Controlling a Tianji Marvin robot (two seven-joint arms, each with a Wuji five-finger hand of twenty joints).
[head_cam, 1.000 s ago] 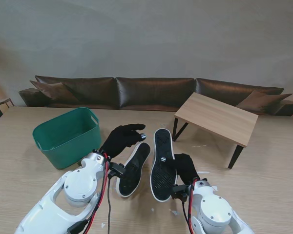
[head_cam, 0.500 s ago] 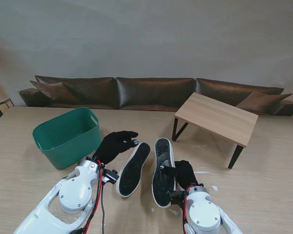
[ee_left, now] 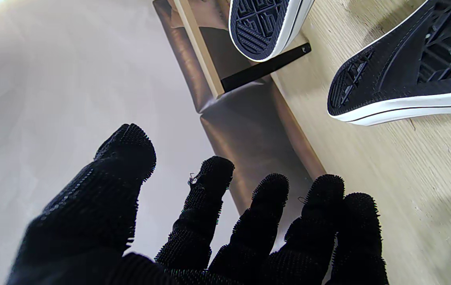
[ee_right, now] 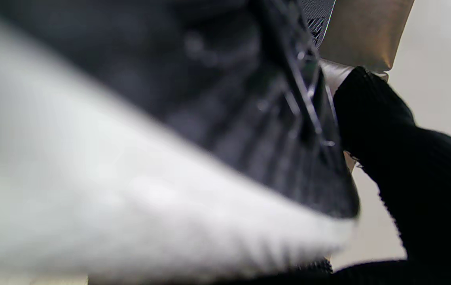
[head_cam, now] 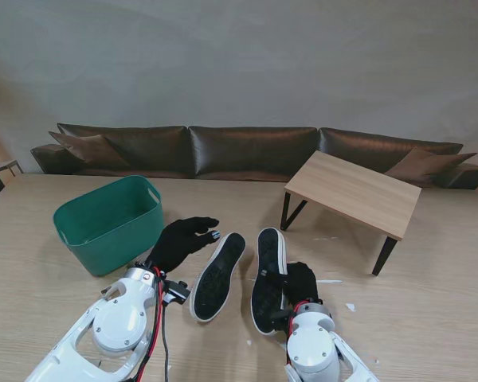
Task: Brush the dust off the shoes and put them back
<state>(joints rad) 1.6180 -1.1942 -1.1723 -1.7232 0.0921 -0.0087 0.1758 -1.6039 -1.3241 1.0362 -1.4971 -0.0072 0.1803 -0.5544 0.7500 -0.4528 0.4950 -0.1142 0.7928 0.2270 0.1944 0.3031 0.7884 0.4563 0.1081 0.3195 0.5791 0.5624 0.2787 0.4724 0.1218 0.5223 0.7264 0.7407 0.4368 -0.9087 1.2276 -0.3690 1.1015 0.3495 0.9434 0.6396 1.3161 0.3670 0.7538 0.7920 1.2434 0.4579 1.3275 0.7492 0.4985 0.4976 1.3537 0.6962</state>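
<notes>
Two black sneakers are sole-up, the left on the wooden table and the right held just above it, long axes running near to far. The left shoe lies free, just right of the left hand, whose gloved fingers are spread and hold nothing. The right hand grips the right shoe at its near right edge, fingers closed around it. A green basket stands far left. No brush is visible. The right wrist view is blurred, filled by the sole.

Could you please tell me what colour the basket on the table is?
The basket is green, shown best in the stand's view.
</notes>
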